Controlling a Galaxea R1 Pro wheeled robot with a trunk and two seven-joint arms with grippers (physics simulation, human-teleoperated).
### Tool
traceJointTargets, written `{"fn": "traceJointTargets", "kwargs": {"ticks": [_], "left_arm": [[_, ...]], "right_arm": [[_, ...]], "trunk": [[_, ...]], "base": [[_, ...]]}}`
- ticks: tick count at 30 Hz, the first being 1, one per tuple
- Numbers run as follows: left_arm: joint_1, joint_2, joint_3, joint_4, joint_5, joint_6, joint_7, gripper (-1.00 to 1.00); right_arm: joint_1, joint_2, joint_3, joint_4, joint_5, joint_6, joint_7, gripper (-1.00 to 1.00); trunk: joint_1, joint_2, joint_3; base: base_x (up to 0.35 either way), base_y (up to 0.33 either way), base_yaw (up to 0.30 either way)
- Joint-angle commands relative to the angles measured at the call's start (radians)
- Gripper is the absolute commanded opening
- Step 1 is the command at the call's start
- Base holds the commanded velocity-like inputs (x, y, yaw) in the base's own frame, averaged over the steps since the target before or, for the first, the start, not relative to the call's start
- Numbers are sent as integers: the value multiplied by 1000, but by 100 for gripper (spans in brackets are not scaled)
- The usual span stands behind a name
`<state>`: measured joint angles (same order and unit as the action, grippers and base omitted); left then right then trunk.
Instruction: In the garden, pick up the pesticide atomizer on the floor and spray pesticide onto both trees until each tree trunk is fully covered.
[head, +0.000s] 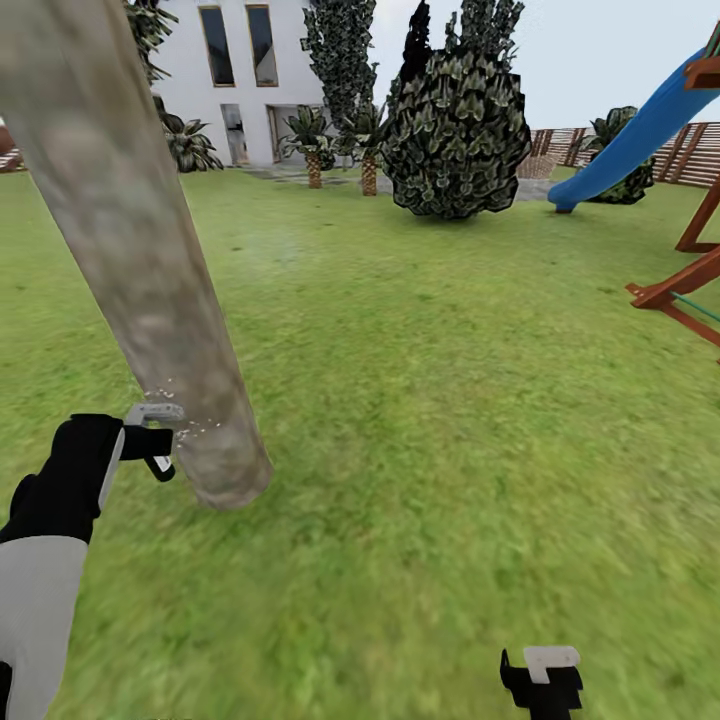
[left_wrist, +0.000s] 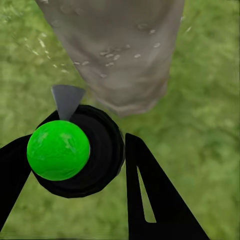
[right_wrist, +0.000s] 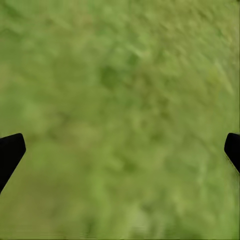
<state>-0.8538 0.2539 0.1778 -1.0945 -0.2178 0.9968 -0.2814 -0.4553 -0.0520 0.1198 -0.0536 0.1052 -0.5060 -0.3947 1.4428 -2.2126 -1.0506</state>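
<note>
Grass (head: 430, 420) of the garden spreads under everything, blurry and green. At the left side of the head view, the left gripper (head: 160, 440) is clenched on the pesticide atomizer (left_wrist: 75, 150), whose green ball top and black body sit between the black fingers (left_wrist: 150, 195) in the left wrist view. Just ahead of the gripper, close to its tip, stands the tree trunk (head: 150, 280), thick and mottled grey-beige, leaning across the head view; pale droplets (head: 195, 425) speckle the bark beside the nozzle. Far beyond it are a white house (head: 240, 80), small palms (head: 312, 140) and a dark bush (head: 455, 130). Farther right stands a blue slide (head: 630, 140) on a brown frame. Well apart from the trunk, the right gripper (head: 540, 680) hangs low over bare lawn, its fingers (right_wrist: 10, 152) spread wide and holding nothing.
</note>
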Motion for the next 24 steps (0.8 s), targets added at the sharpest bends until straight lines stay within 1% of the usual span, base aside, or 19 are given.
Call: {"fn": "traceJointTargets", "kwargs": {"ticks": [1, 8, 15, 16, 18, 19, 20, 21, 24], "left_arm": [[0, 0, 4, 0, -10, 3, -10, -100], [4, 3, 10, 17, -9, 0, -6, -100], [4, 4, 11, 17, -11, 0, -1, -100], [12, 5, 13, 17, -11, 0, -1, -100], [52, 11, 31, 17, -11, -2, 0, -100], [64, 16, 50, 17, -11, -3, 0, -100], [86, 20, 83, 17, -11, -6, -1, -100], [111, 23, 108, 18, -11, -9, -1, -100], [133, 23, 120, 17, -12, -12, -1, -100]], "right_arm": [[0, 0, 4, 0, 10, 3, -10, 100], [0, -2, 4, 1, 10, 3, -12, 100], [0, -1, 4, 1, 11, 3, -12, 100], [0, 0, 4, 1, 10, 3, -12, 100], [0, 0, 4, 1, 10, 3, -12, 100], [0, 1, 4, 1, 10, 3, -12, 100], [0, 1, 4, 0, 10, 3, -12, 100], [0, 1, 4, 0, 10, 2, -12, 100], [0, 3, 4, 1, 11, 3, -12, 100]], "trunk": [[0, 0, -1], [0, 0, -1], [0, 0, -1], [0, 0, -1], [0, 0, -1], [0, 0, -1], [0, 0, -1], [0, 0, -1], [0, 0, -1]], "base": [[43, -265, 258], [50, -270, 32], [219, -204, 0], [242, -183, 100], [243, -182, 222], [243, -182, 259], [255, -173, 270], [274, -153, 276], [278, -137, 278]]}}
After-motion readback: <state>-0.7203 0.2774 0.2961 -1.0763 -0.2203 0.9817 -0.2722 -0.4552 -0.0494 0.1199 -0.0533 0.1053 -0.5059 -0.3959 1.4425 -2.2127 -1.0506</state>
